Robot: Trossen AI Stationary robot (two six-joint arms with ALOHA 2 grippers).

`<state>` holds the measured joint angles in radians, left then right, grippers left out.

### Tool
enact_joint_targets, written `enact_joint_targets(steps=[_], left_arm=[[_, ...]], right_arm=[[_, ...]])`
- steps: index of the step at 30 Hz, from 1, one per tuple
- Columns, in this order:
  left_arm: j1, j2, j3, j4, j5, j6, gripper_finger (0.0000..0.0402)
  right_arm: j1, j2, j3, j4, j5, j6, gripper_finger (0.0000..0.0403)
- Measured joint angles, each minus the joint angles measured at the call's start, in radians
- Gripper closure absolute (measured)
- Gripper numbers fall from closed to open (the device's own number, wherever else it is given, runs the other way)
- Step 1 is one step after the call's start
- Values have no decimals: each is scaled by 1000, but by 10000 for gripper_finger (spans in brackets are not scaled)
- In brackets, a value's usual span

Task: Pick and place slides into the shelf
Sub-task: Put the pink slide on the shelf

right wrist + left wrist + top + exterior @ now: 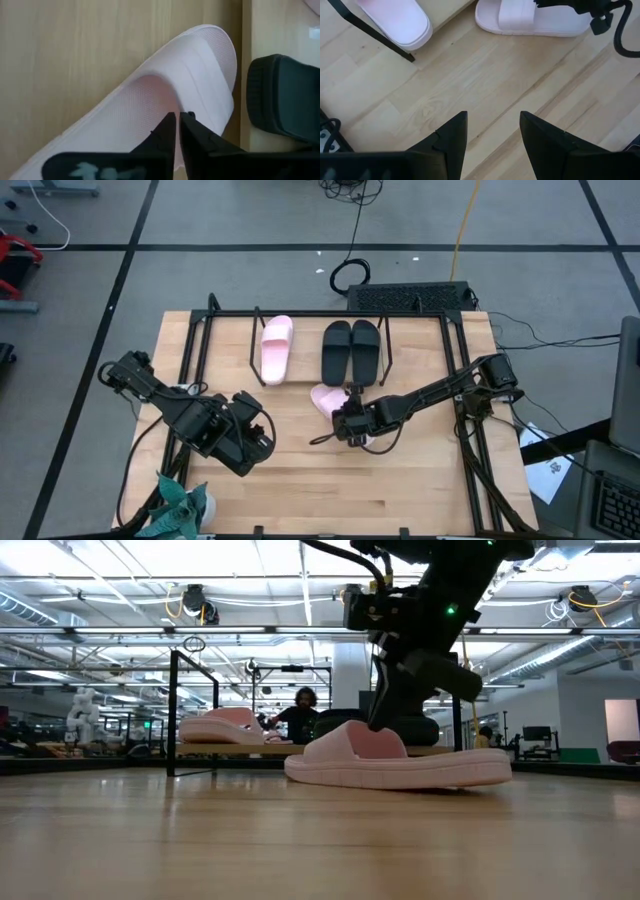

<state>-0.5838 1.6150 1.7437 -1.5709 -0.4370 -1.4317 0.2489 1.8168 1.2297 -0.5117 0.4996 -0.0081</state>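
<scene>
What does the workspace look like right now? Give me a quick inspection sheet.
Surface: light wooden table, bare at the front middle.
Job's things: shelf holds one pink slide and two black slides; second pink slide lies on the table just in front of it.
Clutter: teal-leaved plant in a white pot at the front left corner.
Grippers: right claw shut and empty at the second pink slide's strap; left claw open, over bare wood at front left.
Cables: black cable coil and a yellow cord on the floor behind the table.
Surroundings: a person seated far behind the table.
</scene>
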Motion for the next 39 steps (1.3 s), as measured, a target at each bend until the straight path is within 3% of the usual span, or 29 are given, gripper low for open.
enact_joint_targets(steps=[4,9,13,17,31,39], left_arm=[[0,0,0,0,0,13,220],[-3,0,0,0,0,15,220],[-13,0,0,0,0,14,220],[-19,0,0,0,-1,11,220],[-18,0,0,0,-9,4,220],[-18,0,0,0,-9,-11,220]], right_arm=[[0,0,0,0,-3,20,400],[13,0,0,15,-14,26,377],[34,-4,0,3,-146,45,354],[63,-11,0,-9,-190,64,326],[78,-29,88,-60,-188,-78,231],[3,-29,90,-18,-185,-202,211]])
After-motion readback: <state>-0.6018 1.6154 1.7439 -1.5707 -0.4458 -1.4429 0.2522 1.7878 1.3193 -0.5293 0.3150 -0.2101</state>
